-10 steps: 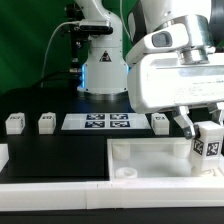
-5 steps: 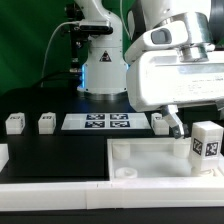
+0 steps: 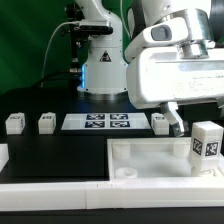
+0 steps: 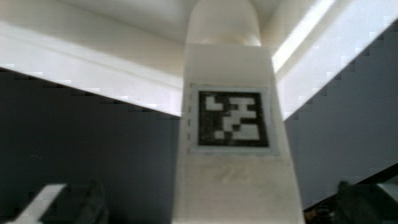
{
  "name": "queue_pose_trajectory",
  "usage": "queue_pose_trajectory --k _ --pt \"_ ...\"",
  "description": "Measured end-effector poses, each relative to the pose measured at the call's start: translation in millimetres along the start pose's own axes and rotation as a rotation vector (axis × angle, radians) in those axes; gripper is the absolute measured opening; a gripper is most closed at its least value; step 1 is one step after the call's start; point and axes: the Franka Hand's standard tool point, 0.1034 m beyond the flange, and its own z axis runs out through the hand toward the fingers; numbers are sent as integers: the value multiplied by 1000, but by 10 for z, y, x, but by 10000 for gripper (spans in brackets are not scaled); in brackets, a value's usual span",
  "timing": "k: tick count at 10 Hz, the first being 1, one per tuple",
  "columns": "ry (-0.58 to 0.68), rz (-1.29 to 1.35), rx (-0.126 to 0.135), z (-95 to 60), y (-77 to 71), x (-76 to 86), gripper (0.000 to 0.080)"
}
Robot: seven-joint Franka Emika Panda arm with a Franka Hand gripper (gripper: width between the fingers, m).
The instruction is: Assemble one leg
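The leg (image 3: 207,148), a small white block with a black-and-white tag facing the camera, stands upright at the corner of the big flat white top (image 3: 150,158) on the exterior view's right. My gripper (image 3: 203,122) is open around the leg's upper part. One dark finger (image 3: 175,121) shows clear of the leg's left side; the other is hidden. In the wrist view the leg (image 4: 235,110) fills the middle. Dark fingertips (image 4: 63,205) sit on either side of it with gaps, so my gripper (image 4: 217,205) is open and not touching it.
Three more white leg blocks stand in a row behind the top: two on the left (image 3: 14,124) (image 3: 46,122) and one just by my finger (image 3: 160,122). The marker board (image 3: 98,122) lies between them. The robot base (image 3: 100,70) stands behind.
My gripper has opened and let go of the leg. The visible finger has moved away to the left of it. The leg stays standing at the top's right corner.
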Motion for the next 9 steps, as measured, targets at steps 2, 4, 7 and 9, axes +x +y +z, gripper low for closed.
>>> queue_pose_trajectory --k 2,4,7,9 --pt "-55 6 15 -48 29 -18 649" --pt "-106 4 30 -131 33 4 649" --pt "-210 7 72 -108 -80 -45 649" --pt "-406 24 133 -122 -169 -92 649"
